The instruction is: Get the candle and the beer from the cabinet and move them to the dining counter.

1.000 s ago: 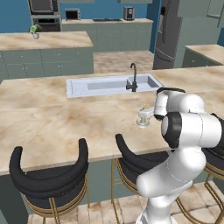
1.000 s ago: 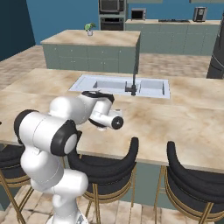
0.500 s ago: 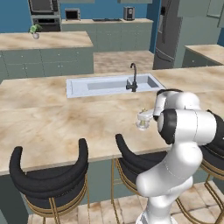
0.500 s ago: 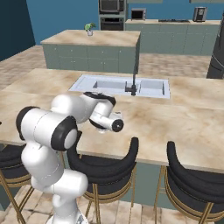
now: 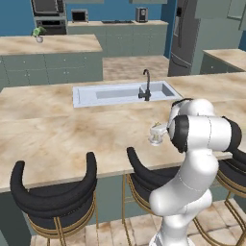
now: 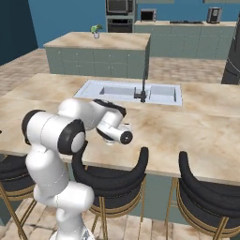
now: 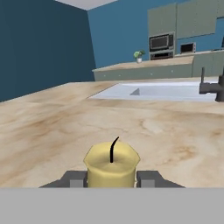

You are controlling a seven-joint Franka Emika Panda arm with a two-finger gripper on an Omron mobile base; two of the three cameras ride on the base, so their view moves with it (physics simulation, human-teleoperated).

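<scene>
Pale-yellow candle (image 7: 111,164), black wick, upright in clear dish holder; clamped between both fingers (image 7: 74,179) of gripper (image 7: 111,180), one at each side. Held low over beige marble dining counter (image 5: 62,139), near its stool-side edge; contact with the top not discernible. Also visible at candle (image 5: 156,134) beside white arm (image 5: 202,134). Steel sink (image 5: 120,93) and black faucet (image 5: 145,84) well beyond. Black-backed stools (image 5: 55,192) along near edge. Second island with small plant (image 5: 38,32) behind.
</scene>
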